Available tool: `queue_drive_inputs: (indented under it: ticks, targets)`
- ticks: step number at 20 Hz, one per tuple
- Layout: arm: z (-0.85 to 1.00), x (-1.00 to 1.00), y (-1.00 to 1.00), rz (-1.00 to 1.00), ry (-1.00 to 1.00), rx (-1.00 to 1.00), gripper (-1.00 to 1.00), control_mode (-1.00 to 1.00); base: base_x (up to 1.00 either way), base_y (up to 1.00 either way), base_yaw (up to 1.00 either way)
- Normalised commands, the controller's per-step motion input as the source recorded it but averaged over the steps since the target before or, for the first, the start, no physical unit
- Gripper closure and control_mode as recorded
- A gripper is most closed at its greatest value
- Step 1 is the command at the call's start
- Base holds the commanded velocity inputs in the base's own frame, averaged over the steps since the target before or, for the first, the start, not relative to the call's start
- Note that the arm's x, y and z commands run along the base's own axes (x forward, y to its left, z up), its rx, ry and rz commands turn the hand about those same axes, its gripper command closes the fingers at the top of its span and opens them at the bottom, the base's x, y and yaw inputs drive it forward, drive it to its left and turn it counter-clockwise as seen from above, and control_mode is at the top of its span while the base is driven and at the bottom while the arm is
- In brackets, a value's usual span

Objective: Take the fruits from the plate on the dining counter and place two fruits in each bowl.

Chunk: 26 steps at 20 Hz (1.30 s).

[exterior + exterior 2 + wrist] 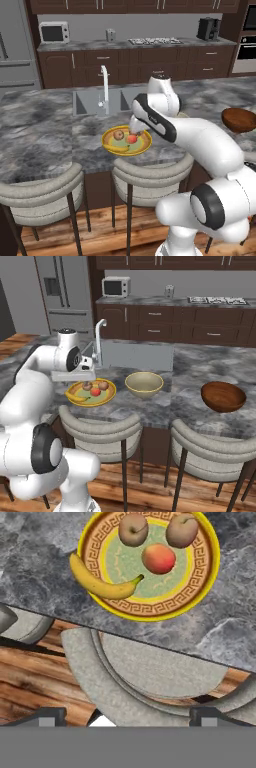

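Here the fruits sit together on the plate [207, 582] at the top of the hand view: the banana [100, 582] curves along its left rim, two brownish ones [133, 529] lie at the top, and the orange-red one [159, 558] is nearer the middle. The plate rests close to the tabletop [40, 567] edge, above a stool [150, 677], probably so the arm reaches it easily. The hand [127, 718] hangs released, tips wide apart, holding nothing, seemingly lining up a first pick. In the right base view the cream bowl [144, 384] stands just beside the plate, the brown bowl [223, 396] farther right; both look empty. No writing is legible.
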Motion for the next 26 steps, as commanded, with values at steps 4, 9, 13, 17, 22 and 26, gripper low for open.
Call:
queue_drive_inputs:
  ticks: [4,9,13,17,22,26]
  targets:
    - [-0.52,0.13,0.50,0.13,0.20,0.00,-1.00,-1.00,0.00,0.00,0.00]
    - [-0.40,0.17,0.40,0.16,0.13,0.00,-1.00,-1.00,0.00,0.00,0.00]
    - [-0.20,0.36,0.31,0.15,0.09,0.00,-1.00,-1.00,0.00,0.00,0.00]
    - [-0.16,0.20,0.21,0.12,0.09,0.00,-1.00,-1.00,0.00,0.00,0.00]
    - [-0.30,0.23,0.15,0.09,0.05,0.00,-1.00,-1.00,0.00,0.00,0.00]
    - [-0.33,0.29,0.14,0.07,0.06,0.00,-1.00,-1.00,0.00,0.00,0.00]
